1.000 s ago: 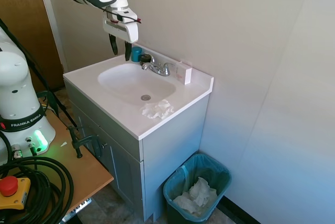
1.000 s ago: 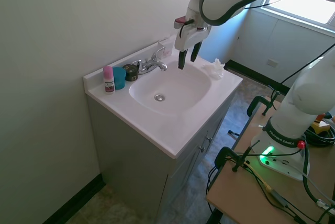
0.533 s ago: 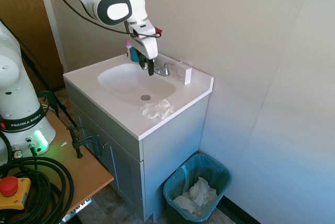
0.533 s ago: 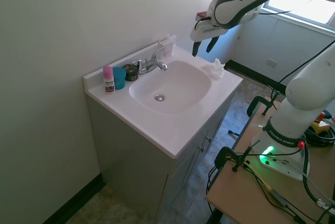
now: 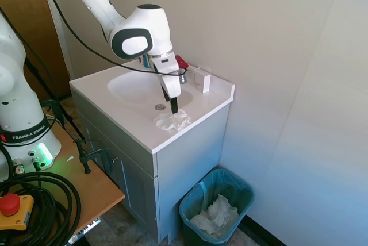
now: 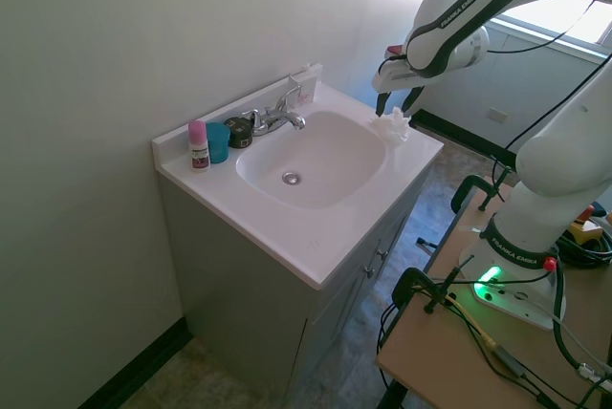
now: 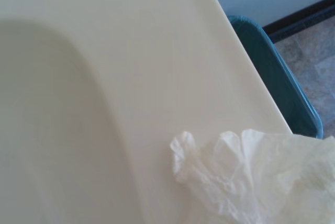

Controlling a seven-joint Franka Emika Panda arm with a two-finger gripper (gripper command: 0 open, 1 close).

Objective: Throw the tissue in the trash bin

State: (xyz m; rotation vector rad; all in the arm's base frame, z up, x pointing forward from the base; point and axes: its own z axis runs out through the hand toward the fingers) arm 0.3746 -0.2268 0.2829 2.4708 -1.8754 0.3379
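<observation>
The tissue (image 5: 171, 120) is a small crumpled white wad lying on the white vanity top (image 5: 138, 134), near its front right corner beside the basin. It also shows as the tissue (image 6: 392, 127) and, close up, the tissue (image 7: 251, 174). My gripper (image 5: 173, 106) hangs just above it, pointing down, apart from it. In the second exterior view the gripper (image 6: 394, 106) is open, its two fingers spread over the wad. The trash bin (image 5: 244, 191), dark with a teal bag, stands on the floor right of the vanity, holding white crumpled paper. Its teal rim (image 7: 277, 88) shows past the counter edge.
A faucet (image 6: 277, 118) stands behind the basin (image 6: 311, 156). A pink bottle (image 6: 198, 144), a teal cup (image 6: 218, 141) and a dark round item sit at the back corner. A small white box (image 5: 201, 78) rests by the wall. Walls close in behind and to the right.
My gripper has swung from above the faucet, across the basin, and dropped to just over the tissue. The tissue has stayed put.
</observation>
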